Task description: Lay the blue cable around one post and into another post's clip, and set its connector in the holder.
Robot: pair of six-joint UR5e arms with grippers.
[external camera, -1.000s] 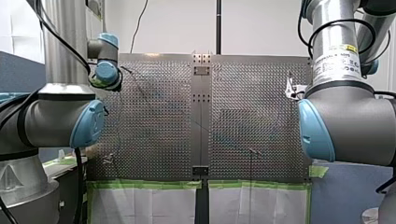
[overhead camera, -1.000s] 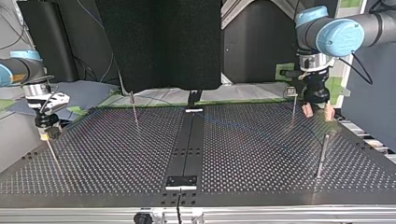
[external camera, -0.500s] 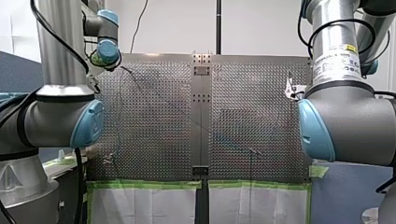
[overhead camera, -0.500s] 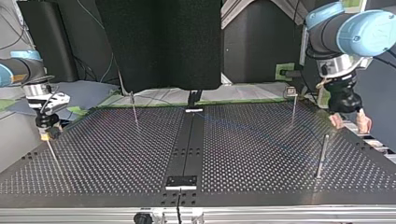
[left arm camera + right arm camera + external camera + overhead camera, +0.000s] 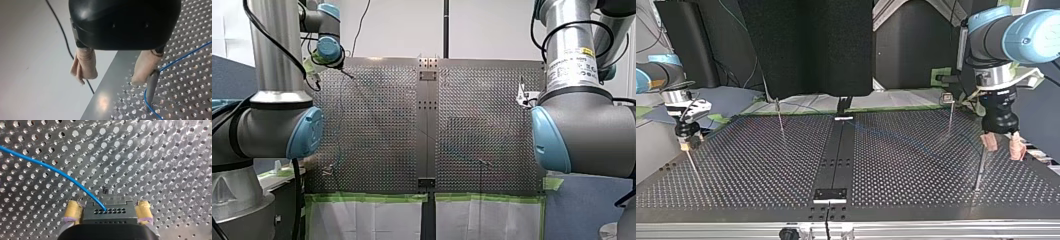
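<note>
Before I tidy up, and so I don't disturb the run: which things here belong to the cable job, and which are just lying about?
Job: blue cable; connector in my right claw; posts; my left claw, open beside one.
Lying about: green tape; black wire off the table; white sheets.

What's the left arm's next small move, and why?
Probably lower my left gripper beside the post to take the blue cable: it stands open, one pad by the post's top, while the cable loops the post's base, ungripped there.
</note>
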